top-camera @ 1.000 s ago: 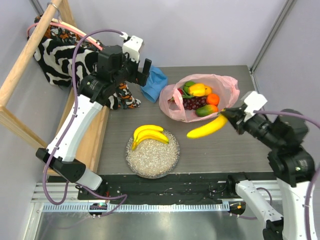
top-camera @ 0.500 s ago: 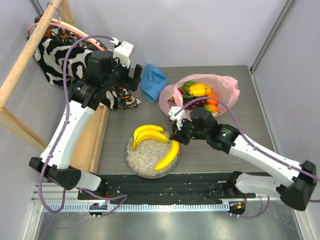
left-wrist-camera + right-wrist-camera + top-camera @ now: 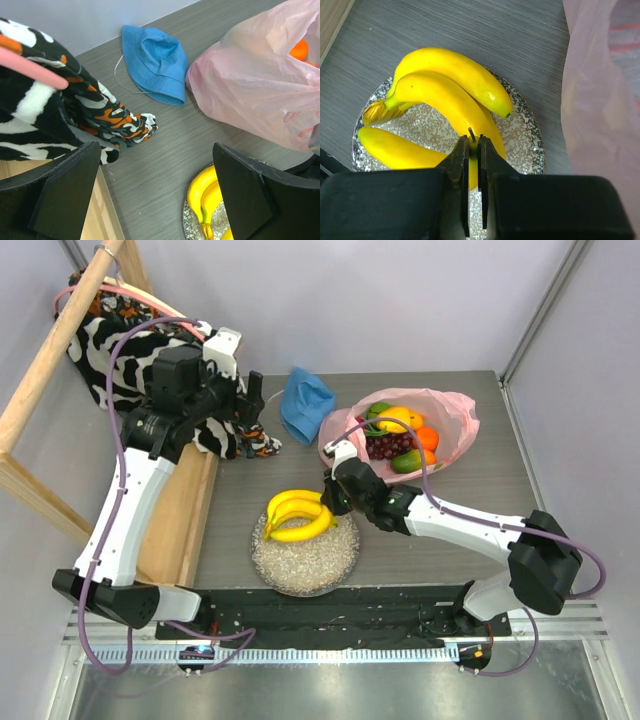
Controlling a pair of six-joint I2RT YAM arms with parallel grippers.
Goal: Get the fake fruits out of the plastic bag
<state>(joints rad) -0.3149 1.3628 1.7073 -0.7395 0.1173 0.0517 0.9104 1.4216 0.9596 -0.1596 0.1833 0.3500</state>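
The pink plastic bag [image 3: 452,412] lies open at the back right and holds a yellow pepper [image 3: 393,420], an orange [image 3: 426,438], dark grapes [image 3: 385,447], a mango [image 3: 405,462] and a green apple [image 3: 377,408]. A banana bunch [image 3: 292,502] lies on the speckled plate [image 3: 305,562]. My right gripper [image 3: 328,502] is shut on the tip of a single banana [image 3: 300,531] that rests on the plate beside the bunch. In the right wrist view my gripper [image 3: 473,145] pinches that banana [image 3: 395,147] below the bunch [image 3: 450,85]. My left gripper [image 3: 248,400] is open and empty, high at the back left.
A blue cloth hat [image 3: 307,403] lies left of the bag. Black-and-white patterned fabric [image 3: 120,350] hangs over a wooden rail [image 3: 40,380] at the left. In the left wrist view the hat [image 3: 157,62], the bag [image 3: 250,100] and the fabric [image 3: 50,115] show.
My right arm swung from the right side to the plate, carrying the single banana down beside the bunch. My left arm drew back to the left.
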